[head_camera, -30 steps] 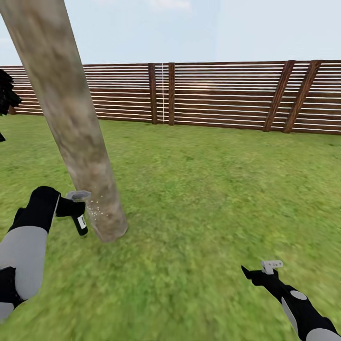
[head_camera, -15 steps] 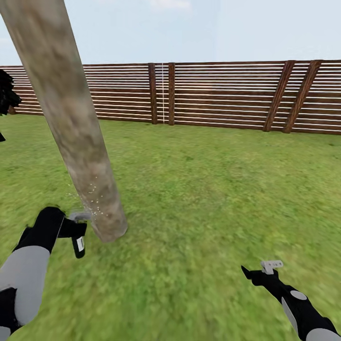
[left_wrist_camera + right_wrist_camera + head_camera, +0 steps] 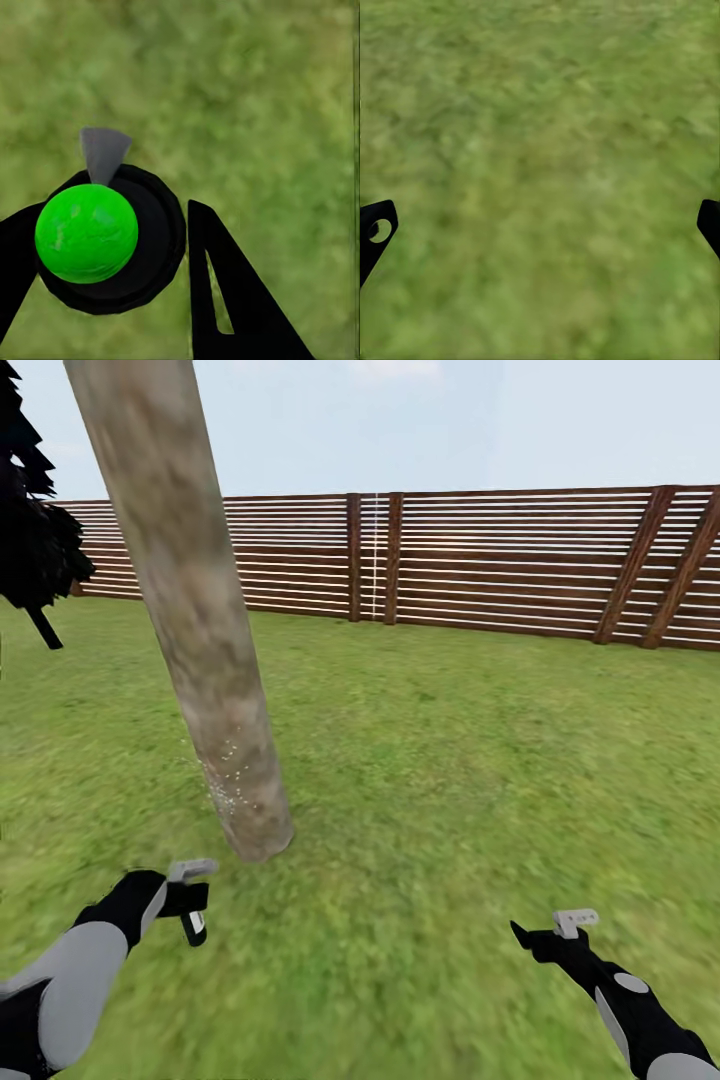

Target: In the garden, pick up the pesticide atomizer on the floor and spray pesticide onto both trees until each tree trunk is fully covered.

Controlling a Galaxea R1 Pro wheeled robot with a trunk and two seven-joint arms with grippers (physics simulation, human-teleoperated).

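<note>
The thick mottled grey-tan tree trunk (image 3: 200, 620) leans up from the grass floor (image 3: 430, 780) at left centre, with pale spray specks near its base. My left gripper (image 3: 190, 905) is shut on the pesticide atomizer (image 3: 193, 927), a slim dark bottle with a pale label and a grey nozzle, held in front of the trunk's foot and apart from it. From the left wrist, the atomizer (image 3: 97, 232) shows a bright green cap on a round black body between two black fingers (image 3: 225, 300). My right gripper (image 3: 545, 935) hangs open over bare grass, its fingertips (image 3: 375, 232) far apart.
A brown slatted wooden fence (image 3: 500, 560) closes the lawn at the back. A dark thin-trunked tree (image 3: 35, 550) stands at the far left. Open grass stretches to the right of the trunk.
The camera has shifted, so trunk and fence sit further right. My left gripper has dropped with the atomizer and drawn back from the trunk's base. The right arm is unchanged.
</note>
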